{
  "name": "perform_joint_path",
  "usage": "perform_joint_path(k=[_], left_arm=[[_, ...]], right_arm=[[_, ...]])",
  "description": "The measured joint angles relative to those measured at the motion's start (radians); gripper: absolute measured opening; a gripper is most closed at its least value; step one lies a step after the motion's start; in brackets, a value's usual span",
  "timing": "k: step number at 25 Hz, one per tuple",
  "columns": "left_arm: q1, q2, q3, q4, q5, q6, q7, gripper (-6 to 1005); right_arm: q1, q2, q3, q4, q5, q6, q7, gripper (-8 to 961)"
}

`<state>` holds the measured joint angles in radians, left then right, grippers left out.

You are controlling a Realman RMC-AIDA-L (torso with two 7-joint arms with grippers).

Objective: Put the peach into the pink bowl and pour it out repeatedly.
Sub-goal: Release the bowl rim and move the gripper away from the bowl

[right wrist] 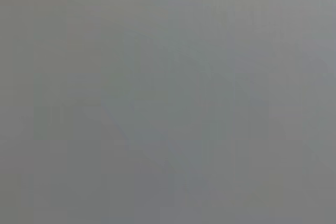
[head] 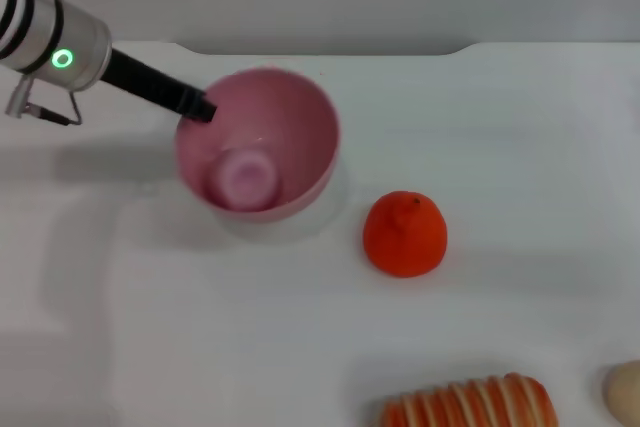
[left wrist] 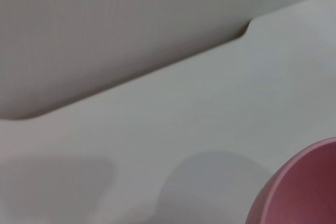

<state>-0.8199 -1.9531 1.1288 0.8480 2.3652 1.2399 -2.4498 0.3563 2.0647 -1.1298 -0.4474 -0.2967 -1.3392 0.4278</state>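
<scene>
One small pale pink-mauve peach (head: 243,176) lies inside the deep matte pink bowl (head: 300,127), which tilts toward the robot. Its far-left rim is pinched by the closed left gripper (head: 200,107); the right gripper is out of sight.

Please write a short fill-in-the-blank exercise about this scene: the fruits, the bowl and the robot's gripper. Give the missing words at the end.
1. The peach lies inside the ____ bowl.
2. The left gripper is at the bowl's ____.
3. The orange-red fruit sits on the table, ____ the bowl.
4. The bowl is held by the robot's ____ arm.

Missing words: pink; rim; outside; left
</scene>
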Motion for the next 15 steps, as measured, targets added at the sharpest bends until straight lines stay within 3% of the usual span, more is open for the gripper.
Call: perform_joint_path(k=[3, 7, 8, 15], left_arm=[[0.005, -0.009, 0.004, 0.046, 0.109, 0.079, -0.014, 61], [0.002, -0.013, 0.007, 0.047, 0.143, 0.102, -0.015, 65], [0.002, -0.025, 0.009, 0.048, 0.2, 0.132, -0.016, 66], [0.023, -0.045, 0.002, 0.045, 0.217, 0.122, -0.017, 73]], right_arm=[[0.019, -0.008, 0.027, 0.04, -0.001, 0.0, -0.015, 444], [0.027, -0.012, 0.06, 0.058, -0.003, 0.002, -0.019, 444], [0.028, -0.012, 0.064, 0.06, -0.003, 0.005, -0.02, 444], [0.04, -0.012, 0.066, 0.073, -0.005, 0.027, -0.031, 444]])
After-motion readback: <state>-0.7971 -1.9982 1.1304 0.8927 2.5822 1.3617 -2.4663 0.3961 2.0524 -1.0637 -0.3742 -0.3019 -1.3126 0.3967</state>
